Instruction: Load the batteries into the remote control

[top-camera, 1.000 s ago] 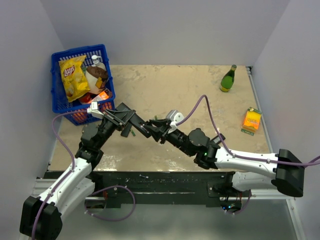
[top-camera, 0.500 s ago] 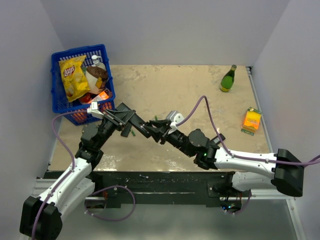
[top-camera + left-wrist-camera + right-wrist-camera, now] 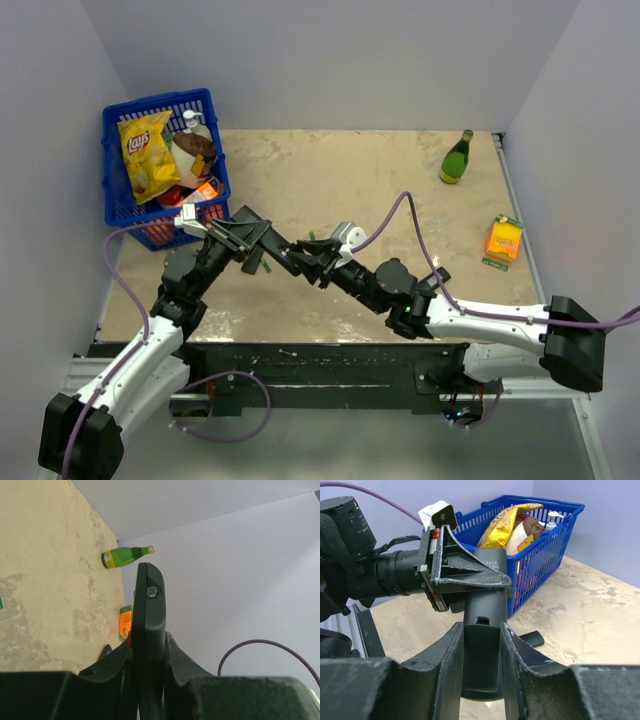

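Note:
The remote control (image 3: 284, 254) is a long black bar held in the air between my two grippers. My left gripper (image 3: 258, 240) is shut on one end; in the left wrist view the remote (image 3: 150, 615) stands edge-on between its fingers, with a small round metal spot near its tip. My right gripper (image 3: 306, 260) is shut on the other end; in the right wrist view the remote (image 3: 486, 587) lies between its fingers, with a flat black back cover panel (image 3: 481, 660) and latch tab facing the camera. No battery shows clearly.
A blue basket (image 3: 155, 100) of groceries stands at the back left, close behind the left gripper. A green bottle (image 3: 457, 158) and an orange box (image 3: 504, 240) are at the right. A small black piece (image 3: 530, 639) lies on the table below the remote.
The right arm has shifted very slightly to the left. Both grippers still hold the remote in the same place.

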Robot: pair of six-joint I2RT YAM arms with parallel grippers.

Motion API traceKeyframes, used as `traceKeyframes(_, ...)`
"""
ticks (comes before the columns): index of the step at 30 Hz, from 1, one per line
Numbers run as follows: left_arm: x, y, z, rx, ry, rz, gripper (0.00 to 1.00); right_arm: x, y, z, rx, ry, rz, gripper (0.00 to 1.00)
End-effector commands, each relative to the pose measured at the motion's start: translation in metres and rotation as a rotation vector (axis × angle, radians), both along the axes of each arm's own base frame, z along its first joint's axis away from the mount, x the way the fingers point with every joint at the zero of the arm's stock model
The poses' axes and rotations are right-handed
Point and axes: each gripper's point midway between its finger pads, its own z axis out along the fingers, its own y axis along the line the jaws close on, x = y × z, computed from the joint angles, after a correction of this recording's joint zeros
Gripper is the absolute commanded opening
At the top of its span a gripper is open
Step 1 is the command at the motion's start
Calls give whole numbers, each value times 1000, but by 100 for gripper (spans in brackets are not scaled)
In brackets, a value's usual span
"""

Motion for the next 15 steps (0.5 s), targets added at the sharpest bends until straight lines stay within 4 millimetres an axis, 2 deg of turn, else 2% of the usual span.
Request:
traceKeyframes(1, -8, -3, 45, -70, -105, -26, 0, 0, 1, 7, 24, -16, -2, 0)
traceKeyframes(7, -9, -3, 51, -78, -114, -27, 0, 4, 0, -7, -13, -12, -24, 0)
traceKeyframes(15, -11, -6, 53, -65, -120, -42, 0, 7, 2, -8, -4, -16, -37, 0)
